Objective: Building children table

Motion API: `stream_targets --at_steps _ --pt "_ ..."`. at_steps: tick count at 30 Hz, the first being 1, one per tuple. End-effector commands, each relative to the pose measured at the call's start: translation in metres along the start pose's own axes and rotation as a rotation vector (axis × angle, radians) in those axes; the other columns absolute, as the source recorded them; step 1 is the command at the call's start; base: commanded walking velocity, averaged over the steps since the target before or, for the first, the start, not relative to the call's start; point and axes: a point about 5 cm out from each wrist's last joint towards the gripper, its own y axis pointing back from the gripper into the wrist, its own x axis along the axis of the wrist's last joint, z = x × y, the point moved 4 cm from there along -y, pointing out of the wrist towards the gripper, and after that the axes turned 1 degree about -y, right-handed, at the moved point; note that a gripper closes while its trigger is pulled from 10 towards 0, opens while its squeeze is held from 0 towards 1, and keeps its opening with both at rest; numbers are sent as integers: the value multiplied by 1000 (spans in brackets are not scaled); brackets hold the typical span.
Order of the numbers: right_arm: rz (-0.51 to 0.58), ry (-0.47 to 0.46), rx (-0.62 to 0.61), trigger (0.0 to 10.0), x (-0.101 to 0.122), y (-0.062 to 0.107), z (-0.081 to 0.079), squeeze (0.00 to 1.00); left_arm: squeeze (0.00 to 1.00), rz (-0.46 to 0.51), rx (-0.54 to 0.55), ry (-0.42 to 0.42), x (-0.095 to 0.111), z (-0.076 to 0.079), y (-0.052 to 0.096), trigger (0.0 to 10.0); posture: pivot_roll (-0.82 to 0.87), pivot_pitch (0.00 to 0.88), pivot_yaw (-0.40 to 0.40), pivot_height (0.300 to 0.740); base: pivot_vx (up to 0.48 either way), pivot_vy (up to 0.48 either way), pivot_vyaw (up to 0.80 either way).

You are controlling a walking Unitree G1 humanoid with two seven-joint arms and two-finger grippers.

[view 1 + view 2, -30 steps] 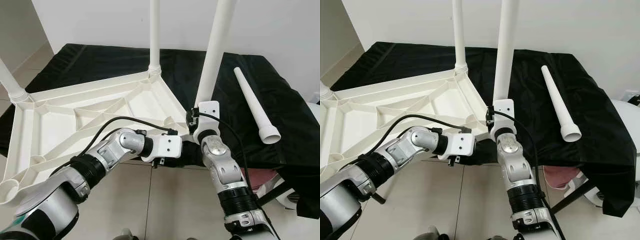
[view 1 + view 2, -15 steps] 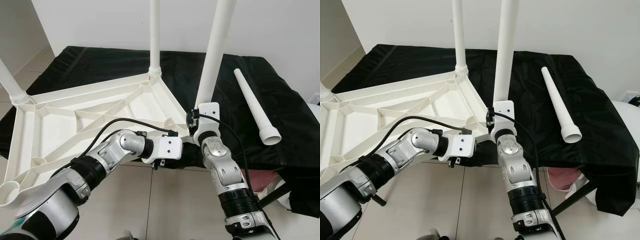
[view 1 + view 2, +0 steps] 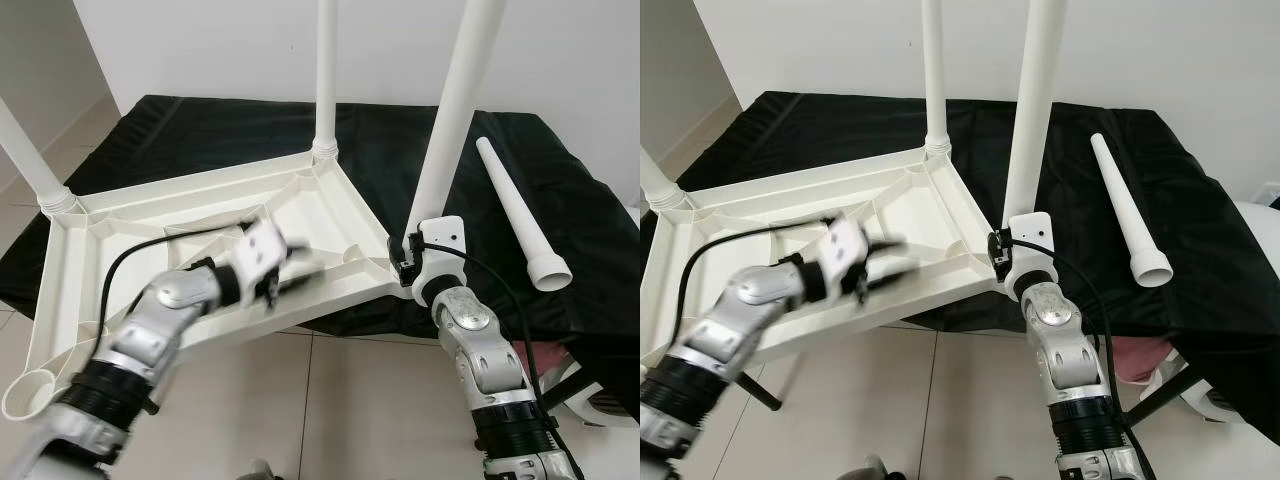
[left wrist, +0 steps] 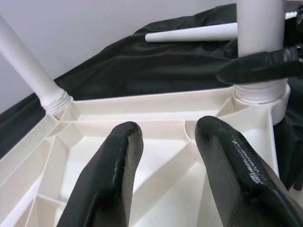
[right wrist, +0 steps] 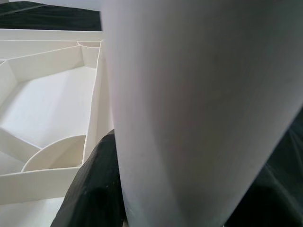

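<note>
The white tabletop (image 3: 200,235) lies underside up on the black-draped worktop (image 3: 560,200), so its sockets face upward. At its near corner the right gripper (image 4: 258,66) clenches the leg (image 3: 450,120), apparently seating it. The left gripper (image 4: 163,156) hovers above the tabletop's ribs, fingers spread and empty. Beyond that corner lies a loose leg (image 3: 515,210).

I see a cream-white ribbed plastic tabletop (image 3: 330,215) with matching plain white round plastic legs (image 3: 455,105), all lying on a plain black cloth (image 3: 200,130), where a loose white tapered leg (image 3: 515,210) also rests. My silver arms end in glossy black fingers (image 4: 113,179), above pale beige floor tiles (image 3: 370,400).
</note>
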Motion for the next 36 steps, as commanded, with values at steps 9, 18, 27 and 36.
stream_targets --at_steps 9,18,27,36 --pt "2 85 -15 10000 2 4 5 0 0 -23 30 14 -1 0 2 10000 23 0 0 740 0 0 0" --pt "22 66 -6 10000 4 6 5 482 0 -48 264 125 -6 -11 14 10000 36 70 -1 740 0 0 0" --pt "22 66 -6 10000 4 6 5 482 0 -48 264 125 -6 -11 14 10000 36 70 -1 740 0 0 0" --pt "22 66 -6 10000 4 6 5 482 0 -48 264 125 -6 -11 14 10000 36 70 -1 740 0 0 0"
